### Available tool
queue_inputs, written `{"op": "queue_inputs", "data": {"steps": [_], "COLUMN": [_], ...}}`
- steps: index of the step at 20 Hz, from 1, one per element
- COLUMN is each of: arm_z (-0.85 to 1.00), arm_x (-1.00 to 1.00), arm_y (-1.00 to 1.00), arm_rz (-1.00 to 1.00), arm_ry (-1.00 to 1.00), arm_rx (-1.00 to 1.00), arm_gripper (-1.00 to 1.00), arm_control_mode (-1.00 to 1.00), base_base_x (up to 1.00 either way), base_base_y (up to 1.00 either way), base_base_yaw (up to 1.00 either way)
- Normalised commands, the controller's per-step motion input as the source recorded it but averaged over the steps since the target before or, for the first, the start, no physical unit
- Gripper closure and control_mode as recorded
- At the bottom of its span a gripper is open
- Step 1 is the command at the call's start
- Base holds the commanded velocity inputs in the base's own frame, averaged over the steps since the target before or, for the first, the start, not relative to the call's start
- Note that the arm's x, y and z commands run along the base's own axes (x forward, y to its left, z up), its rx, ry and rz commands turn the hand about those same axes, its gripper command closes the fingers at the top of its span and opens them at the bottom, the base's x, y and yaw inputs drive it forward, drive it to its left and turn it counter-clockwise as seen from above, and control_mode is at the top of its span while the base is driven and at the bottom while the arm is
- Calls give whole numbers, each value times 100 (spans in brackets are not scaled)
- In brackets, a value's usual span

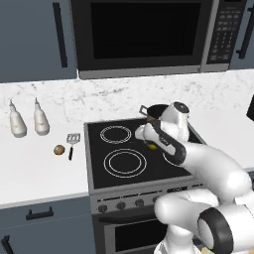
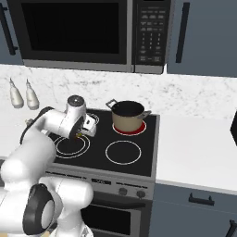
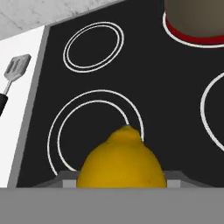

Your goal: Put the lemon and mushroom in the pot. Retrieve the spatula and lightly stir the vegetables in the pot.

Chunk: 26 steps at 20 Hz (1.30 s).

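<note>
Lemon (image 3: 122, 162) sits clamped in your gripper (image 2: 81, 131), low in the hand view over the stove (image 3: 166, 87); your pot (image 3: 197, 19) lies toward the upper right corner.

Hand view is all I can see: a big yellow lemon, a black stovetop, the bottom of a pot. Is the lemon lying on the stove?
Observer: No. The gripper holds the lemon over the stove, short of the pot.
Operator: Is there a mushroom anywhere?
Observer: Yes. The mushroom lies on the white counter left of the stove, beside the spatula.
Operator: What is above the stove?
Observer: A dark microwave hangs over it, between blue-grey cabinets.
</note>
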Motion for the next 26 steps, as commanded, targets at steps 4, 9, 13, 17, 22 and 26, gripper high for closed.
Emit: {"op": "queue_inputs", "data": {"steps": [4,9,13,17,22,26], "arm_z": [38,2,0,0,-8,-21], "arm_x": [98,99,73,69,60,45], "arm_y": [-91,-90,-39,-1,-6,-35], "arm_rz": [-30,-28,-15,-7,-4,0], "arm_ry": [0,0,0,0,0,1], "arm_rx": [0,0,0,0,0,0], "arm_gripper": [100,100,100,100,100,100], "arm_control_mode": [-100,-100,-100,-100,-100,-100], "base_base_x": [0,0,0,0,0,0], "base_base_y": [0,0,0,0,0,0], "base_base_yaw": [0,0,0,0,0,0]}}
